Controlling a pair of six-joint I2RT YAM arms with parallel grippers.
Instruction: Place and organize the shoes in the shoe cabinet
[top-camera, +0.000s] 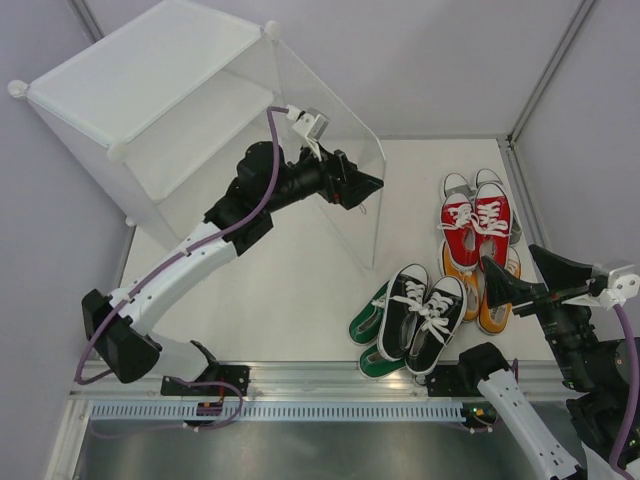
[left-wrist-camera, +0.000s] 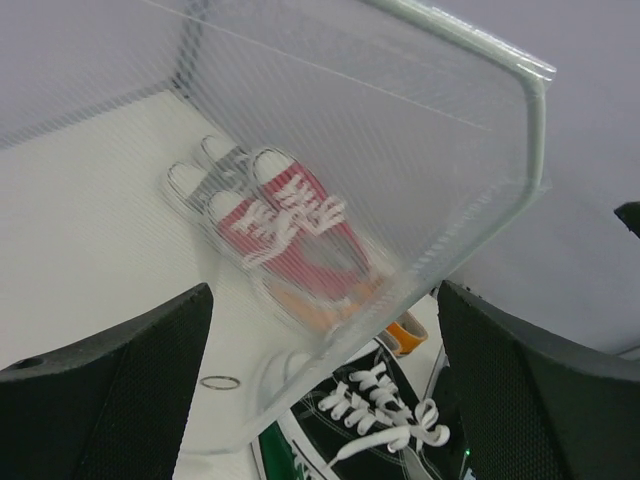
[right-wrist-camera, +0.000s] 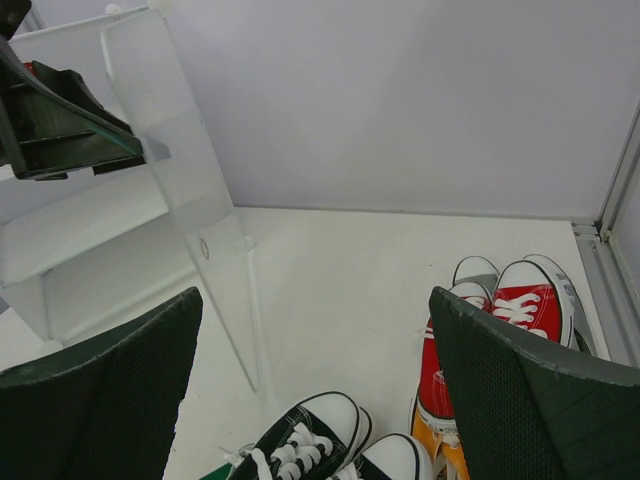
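Observation:
The white shoe cabinet (top-camera: 150, 90) stands at the far left, its clear door panel (top-camera: 345, 150) swung out over the table. My left gripper (top-camera: 365, 187) is open at the door's free edge; in the left wrist view the door (left-wrist-camera: 400, 150) hangs in front of the open left gripper (left-wrist-camera: 325, 400), and whether they touch is unclear. The shoes are piled at the right: a red pair (top-camera: 478, 222) on grey (top-camera: 458, 185) and orange (top-camera: 495, 305) ones, and a black pair (top-camera: 425, 312) on green (top-camera: 368, 325). My right gripper (top-camera: 530, 275) hovers open and empty beside the orange shoes.
A metal rail (top-camera: 330, 382) runs along the table's near edge. A frame post (top-camera: 522, 185) borders the right side, close to the red pair. The cabinet door has a small ring hole (right-wrist-camera: 204, 246) near its edge. A purple cable (top-camera: 270, 170) loops over the left arm.

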